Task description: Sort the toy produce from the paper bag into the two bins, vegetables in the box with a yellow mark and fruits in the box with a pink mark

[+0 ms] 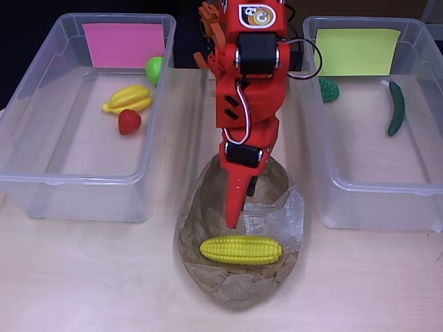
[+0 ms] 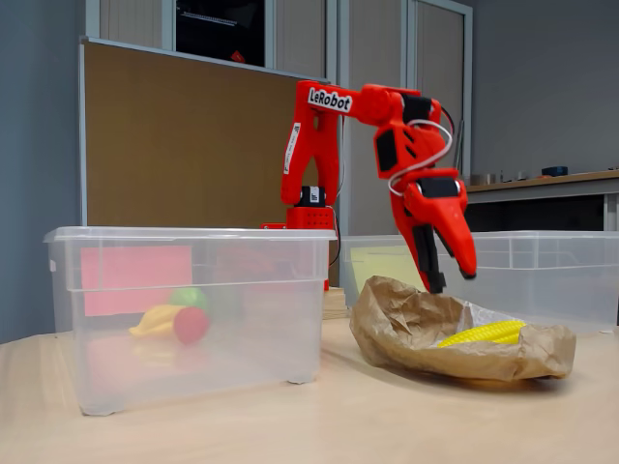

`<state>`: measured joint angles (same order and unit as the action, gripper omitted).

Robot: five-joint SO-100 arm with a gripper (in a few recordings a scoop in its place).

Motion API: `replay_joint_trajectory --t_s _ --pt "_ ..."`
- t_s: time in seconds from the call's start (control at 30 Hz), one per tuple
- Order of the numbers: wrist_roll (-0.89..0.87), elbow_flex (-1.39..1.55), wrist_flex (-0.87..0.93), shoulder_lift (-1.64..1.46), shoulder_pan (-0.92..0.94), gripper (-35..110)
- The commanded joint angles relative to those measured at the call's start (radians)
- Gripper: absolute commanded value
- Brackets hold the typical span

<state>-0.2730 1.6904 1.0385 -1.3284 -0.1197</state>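
Observation:
A crumpled brown paper bag (image 1: 208, 228) (image 2: 406, 324) lies open on the table between the two bins. A yellow toy corn cob (image 1: 241, 250) (image 2: 484, 333) rests inside it near the front. My red gripper (image 1: 242, 206) (image 2: 453, 280) points down over the bag's back part, just behind and above the corn, open with nothing between its fingers. The pink-marked bin (image 1: 28, 183) (image 2: 193, 235) holds a yellow banana-like fruit (image 1: 129, 99), a red strawberry (image 1: 129, 122) and a green round fruit (image 1: 154, 68). The yellow-marked bin (image 1: 325, 200) holds a cucumber (image 1: 396, 107) and a dark green vegetable (image 1: 329, 88).
In the overhead view the pink-marked bin stands left of the bag and the yellow-marked bin right of it, both clear plastic with tall walls. The arm's base sits behind the bag between them. Bare wooden table (image 1: 90, 277) runs along the front.

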Motion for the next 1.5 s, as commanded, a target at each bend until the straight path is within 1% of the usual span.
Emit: replay_joint_trajectory --t_s 0.0,0.23,0.53,0.73,0.83,1.0,1.23,1.37,1.47 --pt "-0.017 -0.107 0.005 0.063 -0.031 40" --pt "-0.002 -0.275 0.011 0.233 -0.046 42" --pt "0.008 -0.402 0.018 0.376 -0.044 41" --pt "-0.009 -0.417 0.031 0.393 -0.032 27" --pt "-0.034 -0.41 0.044 0.383 -0.031 17" --pt "-0.06 -0.403 0.081 0.353 -0.029 11" --pt "-0.058 -0.433 0.209 0.256 -0.028 11" --pt "-0.054 -0.451 0.299 0.141 -0.044 11" --pt "-0.089 -0.449 0.347 0.023 -0.055 11"
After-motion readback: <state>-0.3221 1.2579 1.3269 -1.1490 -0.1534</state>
